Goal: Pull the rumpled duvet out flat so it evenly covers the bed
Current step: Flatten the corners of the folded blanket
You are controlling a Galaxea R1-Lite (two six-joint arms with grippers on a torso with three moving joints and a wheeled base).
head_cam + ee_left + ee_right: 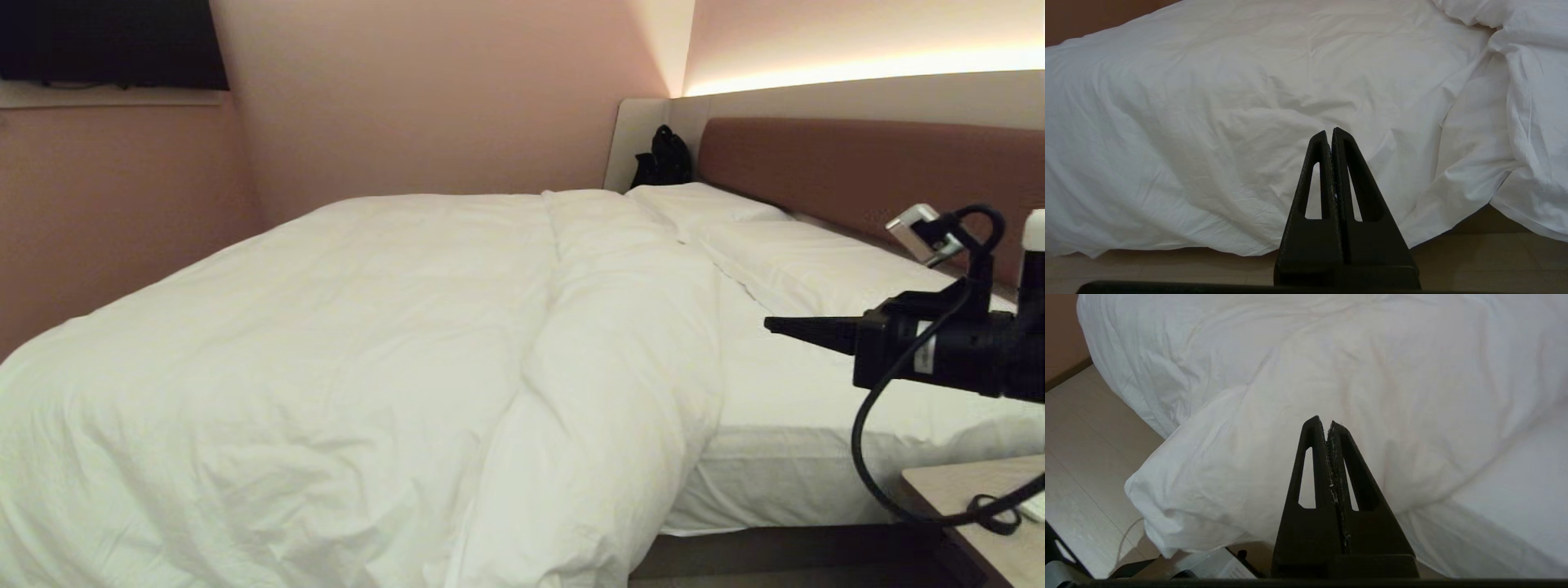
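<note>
duvet (326,351), white, rumpled, bunched over the foot end of the bed (816,425).
folded ridge across the middle; bare sheet and pillows (775,253) toward the headboard (857,171). right gripper (771,324) level above the sheet, jaws closed, empty. left gripper (1329,132) facing the duvet's hanging edge, closed, empty.

Hotel-style bedroom: unmade bed (784,457), padded headboard (857,171), wall-mounted television (114,41), cove lighting (865,69).

Past the right gripper (771,325), the duvet (326,343) runs off frame, and its bunched fold hides the mattress underneath.
</note>
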